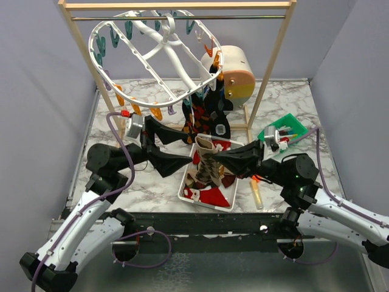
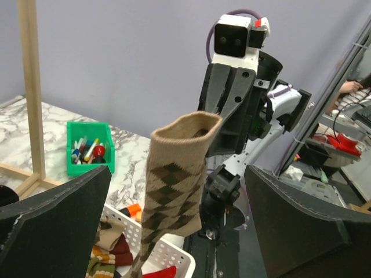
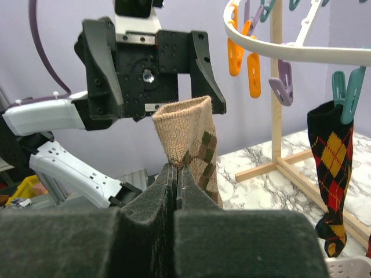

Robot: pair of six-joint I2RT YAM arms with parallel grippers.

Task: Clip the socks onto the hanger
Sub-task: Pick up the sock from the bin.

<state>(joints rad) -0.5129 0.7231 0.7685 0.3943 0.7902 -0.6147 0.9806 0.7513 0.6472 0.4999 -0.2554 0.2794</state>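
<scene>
Here, the right gripper (image 3: pixel 175 171) clamps only the cuff edge of the tan argyle knit sock (image 3: pixel 197 136), upright above the white plastic basket (image 1: pixel 185 192), while the left gripper (image 2: pixel 178 174) faces it wide open; so thin a hold may slip.

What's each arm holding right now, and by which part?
The right gripper is shut on the tan argyle sock, its fingers pinching one edge just below the open cuff. The left gripper is open, holding nothing.

White arms (image 1: pixel 79 225), black grippers (image 3: pixel 175 174), purple cables (image 2: pixel 235 12)
</scene>
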